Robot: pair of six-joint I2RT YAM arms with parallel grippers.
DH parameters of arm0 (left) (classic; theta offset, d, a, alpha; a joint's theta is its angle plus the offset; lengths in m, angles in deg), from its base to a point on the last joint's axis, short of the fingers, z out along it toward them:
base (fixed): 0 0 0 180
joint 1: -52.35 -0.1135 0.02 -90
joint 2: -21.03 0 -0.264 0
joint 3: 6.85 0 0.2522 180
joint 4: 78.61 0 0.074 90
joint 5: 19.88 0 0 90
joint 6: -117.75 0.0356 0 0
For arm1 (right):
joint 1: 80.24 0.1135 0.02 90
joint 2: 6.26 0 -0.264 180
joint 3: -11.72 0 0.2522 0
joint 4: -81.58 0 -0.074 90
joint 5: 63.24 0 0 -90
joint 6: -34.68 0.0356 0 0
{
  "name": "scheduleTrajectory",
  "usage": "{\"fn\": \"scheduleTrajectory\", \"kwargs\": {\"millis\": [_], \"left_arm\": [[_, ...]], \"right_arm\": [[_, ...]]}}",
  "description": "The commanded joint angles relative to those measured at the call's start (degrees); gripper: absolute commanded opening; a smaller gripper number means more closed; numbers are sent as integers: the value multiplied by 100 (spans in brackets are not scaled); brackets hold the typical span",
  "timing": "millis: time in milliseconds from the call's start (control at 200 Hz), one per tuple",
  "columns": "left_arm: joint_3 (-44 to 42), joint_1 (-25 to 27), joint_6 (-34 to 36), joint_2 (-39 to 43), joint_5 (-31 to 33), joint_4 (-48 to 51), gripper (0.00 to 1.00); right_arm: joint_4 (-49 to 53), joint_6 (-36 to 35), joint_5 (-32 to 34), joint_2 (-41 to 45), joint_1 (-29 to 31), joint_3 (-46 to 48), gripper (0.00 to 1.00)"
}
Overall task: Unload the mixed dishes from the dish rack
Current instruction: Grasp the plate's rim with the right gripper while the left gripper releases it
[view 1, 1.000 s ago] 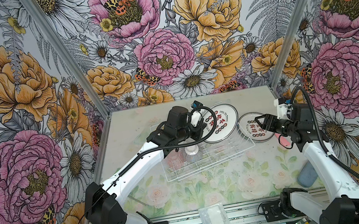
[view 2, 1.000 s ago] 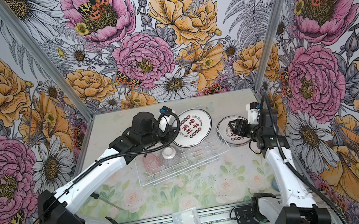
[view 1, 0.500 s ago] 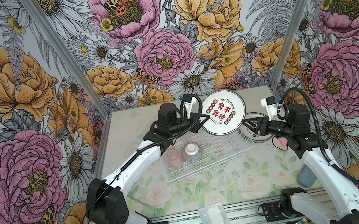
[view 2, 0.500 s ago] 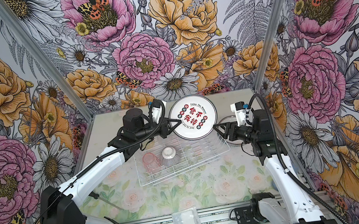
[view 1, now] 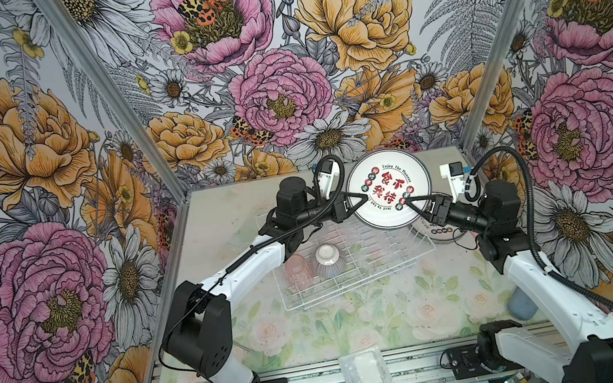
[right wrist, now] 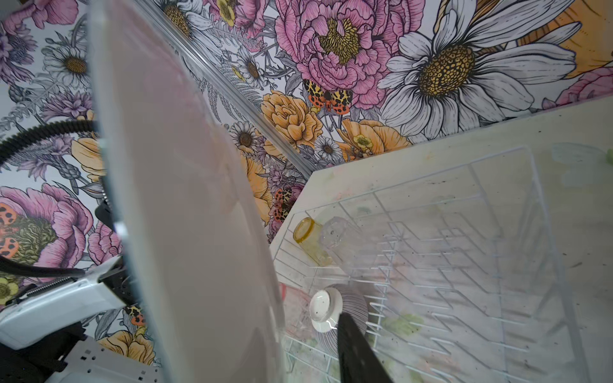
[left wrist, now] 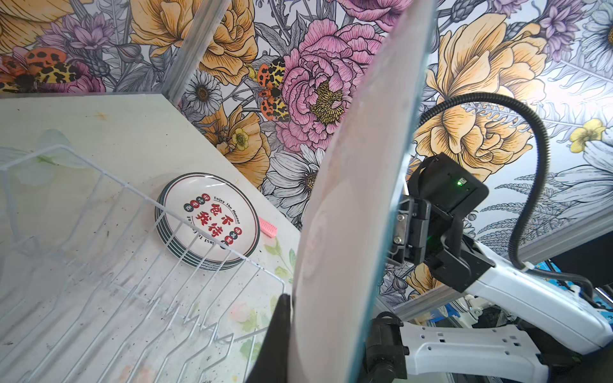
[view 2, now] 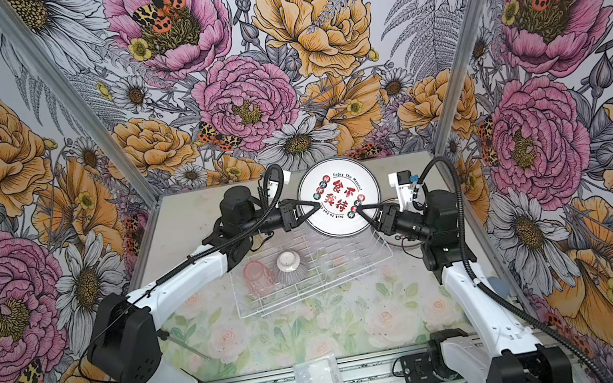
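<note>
A white dark-rimmed plate (view 1: 388, 187) (view 2: 339, 195) with red-black characters hangs upright above the dish rack (view 1: 393, 265). My left gripper (view 1: 365, 198) is shut on its left rim, one finger (left wrist: 280, 331) lying against the plate's back. My right gripper (view 1: 410, 202) straddles the lower right rim. One of its fingers (right wrist: 351, 345) stands apart from the back; the other is hidden. Upside down in the rack sit the ribbed bowl (view 1: 328, 260) and the pink tumbler (view 1: 298, 270). Yellow (right wrist: 310, 240) and clear (right wrist: 341, 235) tumblers lie by the rack's far corner.
A stack of like plates (left wrist: 207, 220) lies on the table right of the rack, a small pink piece (left wrist: 267, 227) beside it. A plastic bag (view 1: 363, 366) lies on the front rail and a blue object (view 1: 521, 302) by the right wall. Flowered walls close in three sides.
My left gripper lifted the plate out of the rack, up and to the right. My right gripper came left from the stack to the plate's rim, and its jaws narrowed.
</note>
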Motion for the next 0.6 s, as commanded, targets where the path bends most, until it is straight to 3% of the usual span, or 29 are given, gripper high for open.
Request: {"fn": "scheduleTrajectory", "kwargs": {"millis": [0, 110, 190, 440, 596], "left_arm": [[-24, 32, -223, 29, -286, -677, 5], [-14, 37, -223, -41, -315, -674, 5], [1, 41, -231, -92, -330, -682, 7], [-52, 45, -114, -56, -221, -547, 39], [-94, 50, 262, 106, 11, -68, 47]], "right_arm": [[-776, 305, -102, 41, 35, -77, 30], [-706, 306, -53, 87, 37, -101, 17], [-576, 272, 31, 96, 44, -125, 0], [-397, 201, 321, 179, 45, -220, 0], [-104, 106, 678, 275, -7, -382, 0]]}}
